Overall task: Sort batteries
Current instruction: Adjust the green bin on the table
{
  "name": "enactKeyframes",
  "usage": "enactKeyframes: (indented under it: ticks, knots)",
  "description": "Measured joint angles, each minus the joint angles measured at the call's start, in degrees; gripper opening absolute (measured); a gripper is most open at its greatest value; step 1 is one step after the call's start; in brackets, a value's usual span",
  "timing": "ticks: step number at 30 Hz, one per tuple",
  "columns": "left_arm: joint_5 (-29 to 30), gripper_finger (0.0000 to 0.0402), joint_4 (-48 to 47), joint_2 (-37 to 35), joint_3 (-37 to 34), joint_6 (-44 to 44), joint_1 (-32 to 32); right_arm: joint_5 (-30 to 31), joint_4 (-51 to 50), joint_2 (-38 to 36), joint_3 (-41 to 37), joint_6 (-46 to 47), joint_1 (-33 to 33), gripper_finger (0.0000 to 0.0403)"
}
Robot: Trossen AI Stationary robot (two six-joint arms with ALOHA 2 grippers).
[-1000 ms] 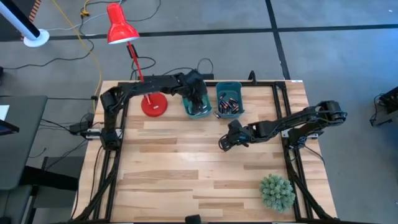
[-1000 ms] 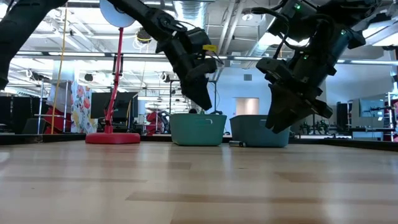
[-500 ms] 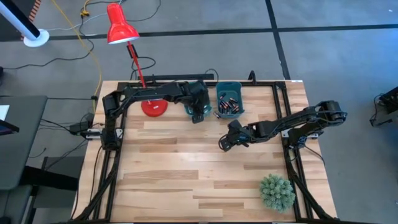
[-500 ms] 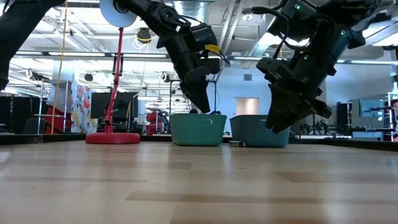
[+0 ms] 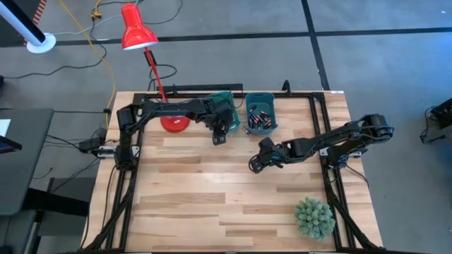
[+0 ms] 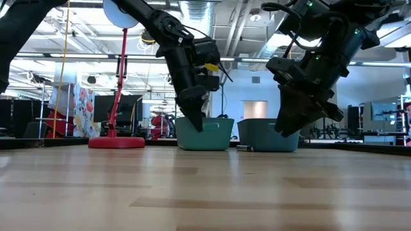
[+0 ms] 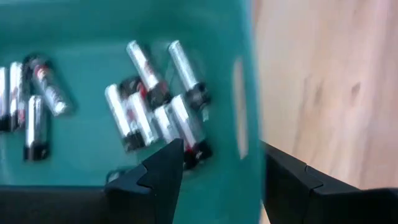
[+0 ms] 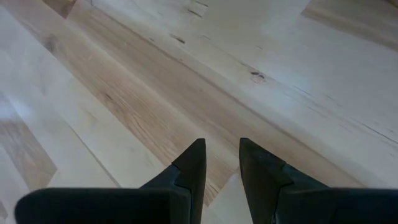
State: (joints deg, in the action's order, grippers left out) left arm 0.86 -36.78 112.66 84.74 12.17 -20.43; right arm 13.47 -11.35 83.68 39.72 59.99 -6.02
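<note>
Left fingers (image 7: 217,171) partly open, empty, over bin (image 7: 245,81) edge; batteries (image 7: 155,106) just beyond. Right fingers (image 8: 221,165) nearly closed, empty, above bare counter (image 8: 155,93), waiting.

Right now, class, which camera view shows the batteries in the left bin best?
The left wrist view: it looks straight into the left bin, showing batteries individually. In the high view the left arm covers most of that bin. The low view shows only its wall. The right wrist view shows only table.
</note>
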Motion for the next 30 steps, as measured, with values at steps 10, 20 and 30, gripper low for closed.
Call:
enactKeyframes:
  ticks: [10, 20, 30]
  knots:
    - [1.61, 0.0107, -0.02, 0.00, -0.38, 0.54, 0.13, 0.02, 0.08, 0.00, 0.00, 0.04, 0.02, 0.0113]
    - [2.74, 0.0004, -4.90, -0.13, -0.38, 3.30, 0.17, 0.02, 0.43, 0.00, 0.00, 1.07, 0.02, 0.0113]
    - [3.61, 0.0002, -18.21, -0.55, -0.23, 4.32, 0.00, 0.04, 0.39, 0.00, 0.00, 1.07, 0.02, 0.0113]
